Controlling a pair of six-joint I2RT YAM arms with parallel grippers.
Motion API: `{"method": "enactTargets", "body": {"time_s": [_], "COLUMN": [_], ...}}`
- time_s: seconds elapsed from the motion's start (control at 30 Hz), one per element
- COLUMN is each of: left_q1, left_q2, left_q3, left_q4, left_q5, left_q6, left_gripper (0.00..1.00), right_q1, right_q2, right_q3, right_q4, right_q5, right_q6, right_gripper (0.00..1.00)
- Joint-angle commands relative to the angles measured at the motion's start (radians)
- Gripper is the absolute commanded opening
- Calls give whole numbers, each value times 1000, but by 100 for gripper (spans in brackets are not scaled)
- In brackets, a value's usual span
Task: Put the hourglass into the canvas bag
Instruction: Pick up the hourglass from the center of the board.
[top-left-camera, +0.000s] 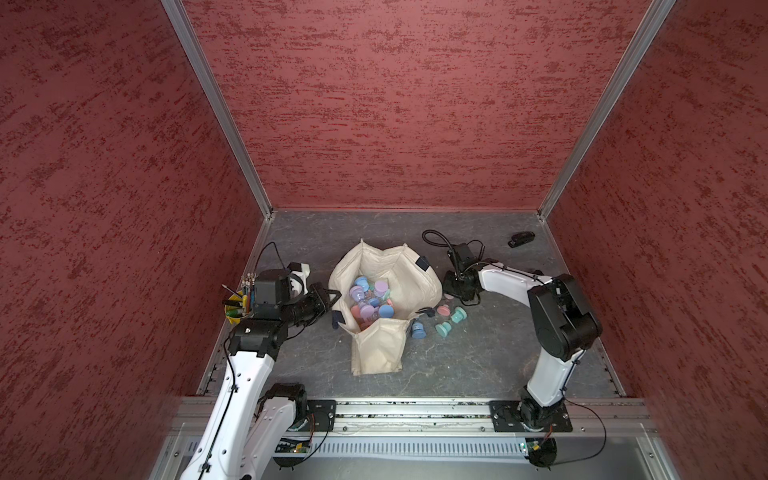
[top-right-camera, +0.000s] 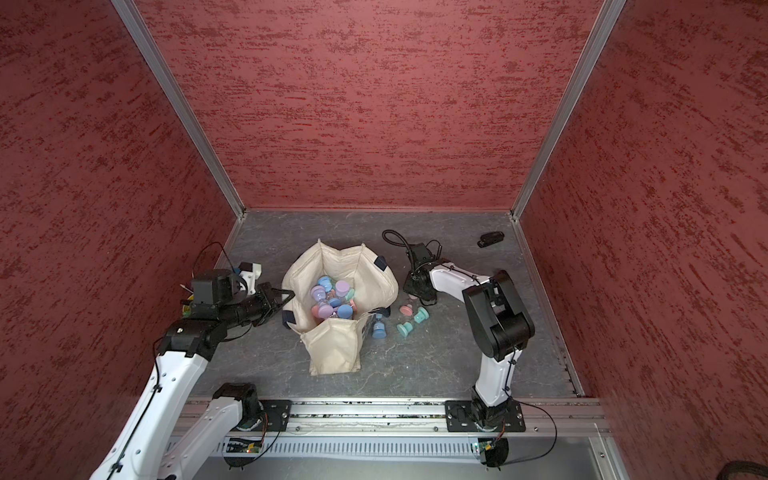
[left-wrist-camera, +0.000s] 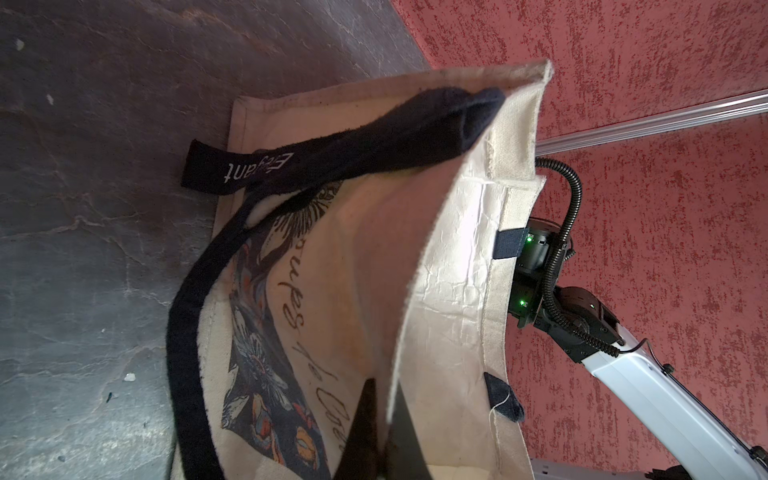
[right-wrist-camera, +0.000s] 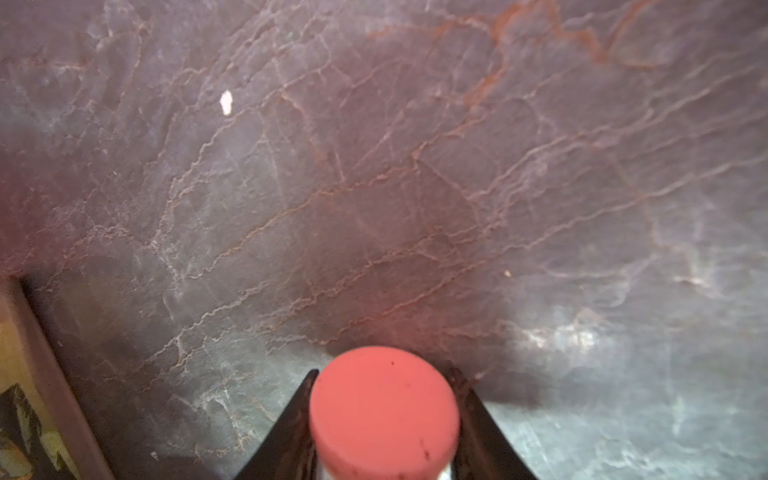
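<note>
Grey table (right-wrist-camera: 374, 166), pink hourglass (right-wrist-camera: 384, 411) gripped in right hand (right-wrist-camera: 383, 370)

canvas bag (top-left-camera: 376, 349) 1 | outside it: blue hourglass (top-left-camera: 417, 331) 1, teal hourglass (top-left-camera: 459, 316) 1, pink hourglass (top-left-camera: 442, 311) 1–2 | inside: uncountable

Yellow pen cup (top-left-camera: 233, 319) and small black object (top-left-camera: 520, 240), well apart

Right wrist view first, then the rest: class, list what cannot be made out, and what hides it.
Pink-capped hourglass: the right wrist view shows only one round cap between the fingers of the right gripper; the picture's edge cuts off the rest.
Cream canvas bag: in both top views its piled pastel hourglasses cover one another, so no count.
Small black object near the far wall: too small in both top views to identify.
</note>
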Motion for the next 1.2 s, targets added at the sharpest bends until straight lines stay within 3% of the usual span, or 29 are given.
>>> {"method": "enactTargets", "body": {"time_s": [0.0, 0.37, 0.73, 0.93, 1.17], "left_q1": [7, 7, 8, 7, 7], "left_q2": [-14, -17, -23, -23, -30], "left_q3": [6, 0, -4, -8, -19], "left_q4": [10, 13, 16, 22, 31], "left_q5": [10, 11, 14, 19, 20], "left_q6": [20, 18, 14, 9, -7], "left_gripper": [0, 0, 0, 0, 0], "right_q1": [0, -3, -3, 21, 95], "right_q2": [-19, -247, -480, -565, -585], "right_q3": [-8, -3, 31, 137, 285], "right_q4": [40, 71, -83, -197, -246], "right_q5": [-5, 68, 293, 379, 358], "right_q6": [9, 59, 70, 40, 34], "right_gripper": [19, 15, 14, 13, 13]}}
